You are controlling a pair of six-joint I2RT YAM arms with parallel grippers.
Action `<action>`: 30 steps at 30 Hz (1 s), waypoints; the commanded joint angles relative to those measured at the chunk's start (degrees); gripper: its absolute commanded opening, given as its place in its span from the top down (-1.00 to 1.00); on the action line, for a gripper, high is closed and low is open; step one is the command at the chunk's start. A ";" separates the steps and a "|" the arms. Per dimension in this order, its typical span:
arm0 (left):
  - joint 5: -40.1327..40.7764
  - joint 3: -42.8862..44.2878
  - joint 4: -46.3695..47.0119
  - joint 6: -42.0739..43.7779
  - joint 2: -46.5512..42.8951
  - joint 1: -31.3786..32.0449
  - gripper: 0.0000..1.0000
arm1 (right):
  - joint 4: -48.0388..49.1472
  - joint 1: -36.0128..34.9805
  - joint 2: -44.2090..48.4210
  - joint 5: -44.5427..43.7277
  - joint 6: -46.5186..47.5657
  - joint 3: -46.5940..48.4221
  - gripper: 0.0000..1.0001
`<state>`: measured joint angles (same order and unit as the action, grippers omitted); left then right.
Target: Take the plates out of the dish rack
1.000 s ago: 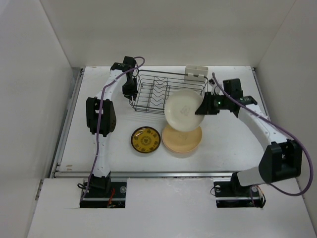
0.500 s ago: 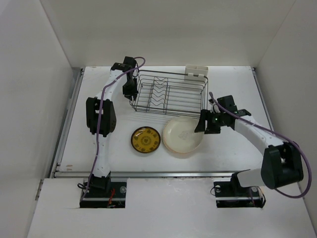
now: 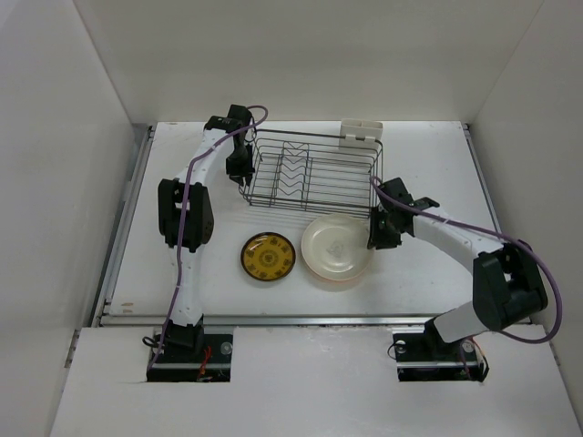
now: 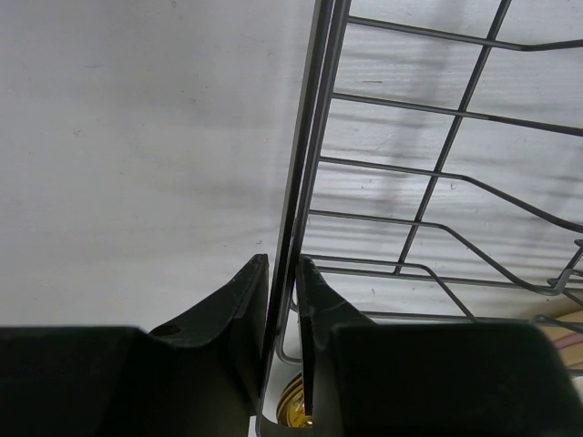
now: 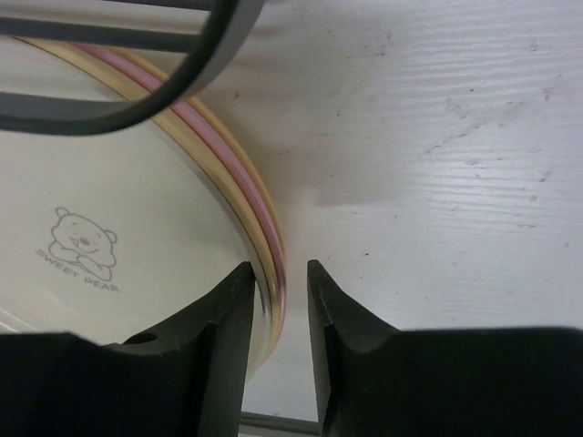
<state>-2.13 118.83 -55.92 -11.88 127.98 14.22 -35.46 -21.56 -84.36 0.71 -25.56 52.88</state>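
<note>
The black wire dish rack [image 3: 310, 173] stands at the back of the table, and I see no plates in it. My left gripper [image 3: 240, 168] is shut on the rack's left rim wire [image 4: 305, 182], one finger on each side [image 4: 282, 264]. Three large plates lie stacked flat in front of the rack, a cream one with a bear print [image 3: 337, 248] [image 5: 109, 228] over a pink rim [image 5: 219, 150] and a peach one. My right gripper [image 3: 376, 235] [image 5: 278, 269] is at the stack's right edge. Its jaws stand apart around the rims, with a gap on the right side.
A dark amber patterned plate [image 3: 268, 256] lies flat to the left of the stack, and its edge shows below my left fingers [image 4: 296, 421]. A white plastic holder [image 3: 362, 132] is clipped on the rack's far rim. A rack wire [image 5: 182, 36] crosses close above my right gripper.
My right gripper lowered the cream plate from a tilted hold onto the stack, let it go, and stayed low at the stack's right edge. The left arm has not moved.
</note>
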 commanded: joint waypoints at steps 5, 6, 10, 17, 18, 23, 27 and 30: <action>0.99 -0.71 -3.49 -0.86 -2.48 0.90 1.00 | 1.10 -2.69 2.79 -2.56 0.33 3.02 -0.07; 1.60 -0.70 -3.49 -0.86 -2.48 0.90 0.96 | 1.10 -2.70 3.49 -2.56 0.34 3.71 -0.17; 1.60 -0.17 -3.49 -0.34 -3.70 0.90 0.88 | 2.50 -2.70 9.46 -0.45 0.86 5.74 -0.44; -1.65 -1.93 -3.49 -2.10 -4.23 0.90 1.00 | 3.21 -1.29 11.24 -5.19 -1.32 11.63 -0.52; -2.52 -3.24 -3.49 -2.97 -4.23 0.90 1.00 | 1.38 -0.59 8.62 -9.46 -1.85 14.59 -0.52; -4.55 -5.09 -2.44 -6.31 -4.23 0.37 1.00 | 3.73 3.27 3.24 -13.99 -1.86 21.64 -0.47; -6.22 0.51 -3.05 -6.32 -0.64 0.37 1.00 | 7.86 6.70 -3.52 -10.48 0.07 26.73 -0.45; -4.64 8.34 -5.78 -6.31 4.37 -0.15 1.00 | 9.61 7.94 -11.51 -8.62 2.53 31.74 -0.38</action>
<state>-6.39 121.43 -59.48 -15.77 129.51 13.85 -30.92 -14.17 -91.11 -8.97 -25.28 80.09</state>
